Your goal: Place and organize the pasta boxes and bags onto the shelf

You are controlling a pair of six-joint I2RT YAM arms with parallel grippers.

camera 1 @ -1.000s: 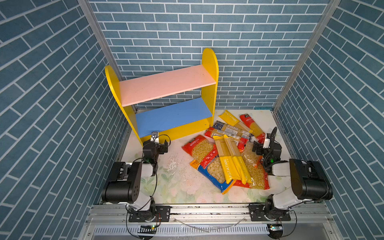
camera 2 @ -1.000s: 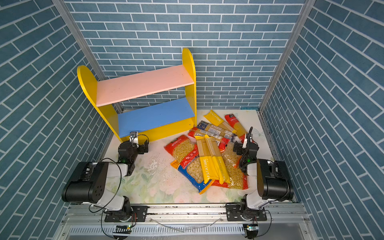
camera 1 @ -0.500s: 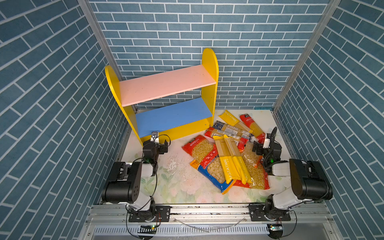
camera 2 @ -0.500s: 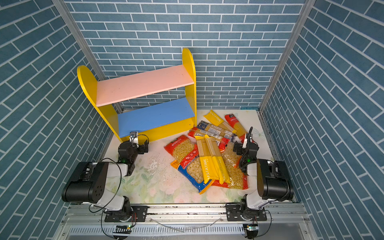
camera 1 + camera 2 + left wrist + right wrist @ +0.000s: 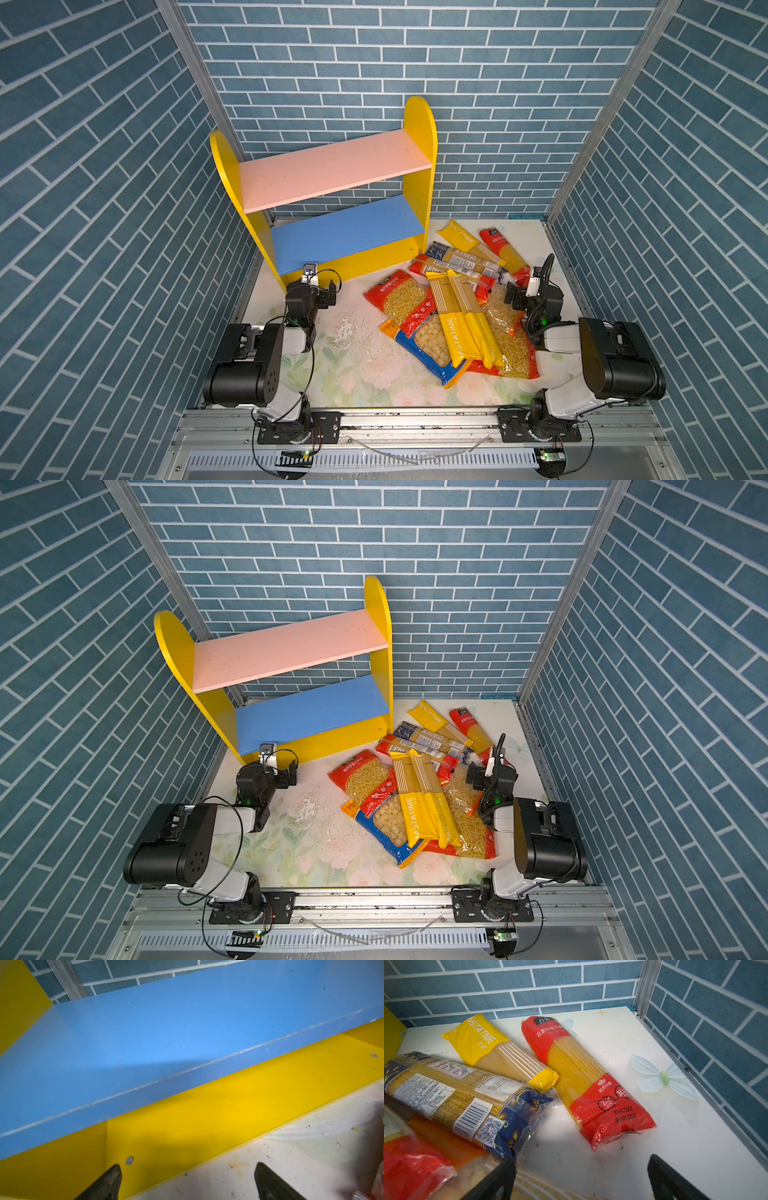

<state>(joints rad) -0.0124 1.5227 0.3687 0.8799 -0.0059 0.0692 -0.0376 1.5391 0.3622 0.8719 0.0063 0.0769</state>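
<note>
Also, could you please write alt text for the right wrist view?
Three long spaghetti packs lie on a white table by blue brick walls: a red pack, a yellow pack beside it and a dark-blue pack nearest the camera. The open right gripper holds nothing.

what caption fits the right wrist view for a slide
Open right pincer facing red spaghetti pack, yellow spaghetti pack and dark-blue spaghetti pack

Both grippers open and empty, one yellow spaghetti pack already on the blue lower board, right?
No: the blue lower board is bare in both top views; every yellow spaghetti pack lies in the pile on the table. The rest is right.
</note>
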